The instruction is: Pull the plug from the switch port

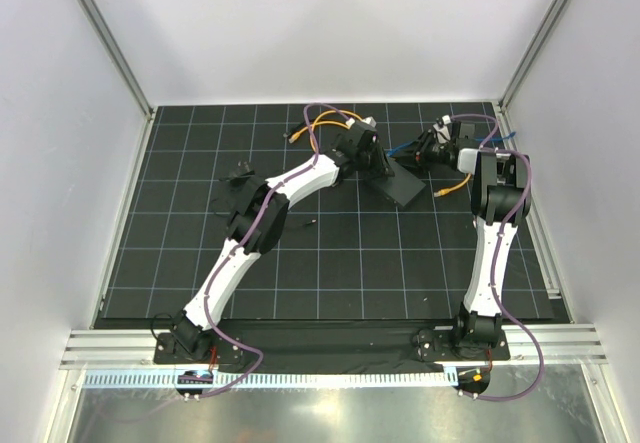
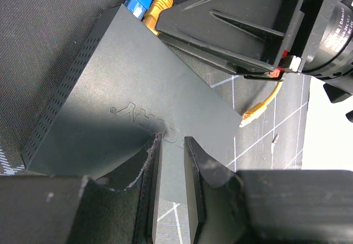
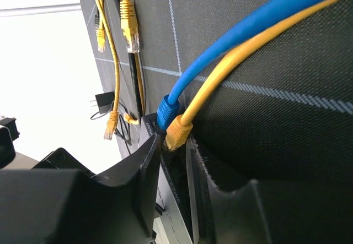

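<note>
Two plugs seated in switch (image 2: 138, 117): left end effector (image 2: 171, 161) near-clenched pinning it; right end effector (image 3: 174, 161), slightly parted, needs squeezing orange plug (image 3: 177, 134) latch, pulling straight.

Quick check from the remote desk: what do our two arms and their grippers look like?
Both arms, left arm and right arm, have white link shells with black joints and black bases. A purple cable runs along each. The left gripper and right gripper are matte black, with thick moulded fingers and frayed pad edges.
</note>
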`<state>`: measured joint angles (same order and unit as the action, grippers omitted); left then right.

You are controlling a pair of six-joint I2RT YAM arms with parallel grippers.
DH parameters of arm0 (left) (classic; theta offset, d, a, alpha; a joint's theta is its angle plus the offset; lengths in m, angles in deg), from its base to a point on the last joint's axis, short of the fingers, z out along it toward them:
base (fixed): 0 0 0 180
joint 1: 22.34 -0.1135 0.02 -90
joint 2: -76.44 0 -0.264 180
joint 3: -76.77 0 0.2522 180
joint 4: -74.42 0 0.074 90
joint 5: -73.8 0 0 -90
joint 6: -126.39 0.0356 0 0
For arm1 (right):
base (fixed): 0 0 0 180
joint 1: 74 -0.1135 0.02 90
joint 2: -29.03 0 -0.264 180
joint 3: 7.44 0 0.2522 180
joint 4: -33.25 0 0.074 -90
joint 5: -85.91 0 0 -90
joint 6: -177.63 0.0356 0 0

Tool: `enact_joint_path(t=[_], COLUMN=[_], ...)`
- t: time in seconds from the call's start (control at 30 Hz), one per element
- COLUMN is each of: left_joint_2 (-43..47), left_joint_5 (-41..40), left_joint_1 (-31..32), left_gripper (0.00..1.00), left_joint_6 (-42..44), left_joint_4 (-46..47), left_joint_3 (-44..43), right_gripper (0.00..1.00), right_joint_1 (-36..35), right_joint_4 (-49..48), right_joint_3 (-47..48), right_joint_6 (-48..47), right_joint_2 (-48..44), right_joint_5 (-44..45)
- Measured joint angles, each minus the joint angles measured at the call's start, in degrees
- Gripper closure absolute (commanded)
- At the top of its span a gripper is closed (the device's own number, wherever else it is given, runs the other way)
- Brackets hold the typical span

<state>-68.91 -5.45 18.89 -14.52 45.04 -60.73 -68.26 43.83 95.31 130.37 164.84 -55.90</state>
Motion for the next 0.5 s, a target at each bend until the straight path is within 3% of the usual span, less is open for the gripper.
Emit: enact_joint_path(t=[0.27, 0.4, 0.5], left_joint_2=[0.0, 0.0, 0.0], left_joint_5=[0.02, 0.0, 0.0], left_joint_1=[0.0, 0.0, 0.0], left_gripper=[0.74, 0.74, 0.74], left_joint_6=[-0.13, -0.17, -0.33], left_joint_4=[-0.04, -0.04, -0.02], left_joint_3=[0.0, 0.02, 0.02], right_gripper=[0.8, 0.94, 0.99], right_joint_1=[0.0, -0.02, -0.02], right_joint_4=[0.98, 2.91, 3.23], right_joint_3=[0.76, 1.68, 1.77], right_joint_6=[-0.52, -0.9, -0.81], right_joint_2=[0.59, 0.7, 0.7], right_joint_5=[0.04, 0.28, 0.5])
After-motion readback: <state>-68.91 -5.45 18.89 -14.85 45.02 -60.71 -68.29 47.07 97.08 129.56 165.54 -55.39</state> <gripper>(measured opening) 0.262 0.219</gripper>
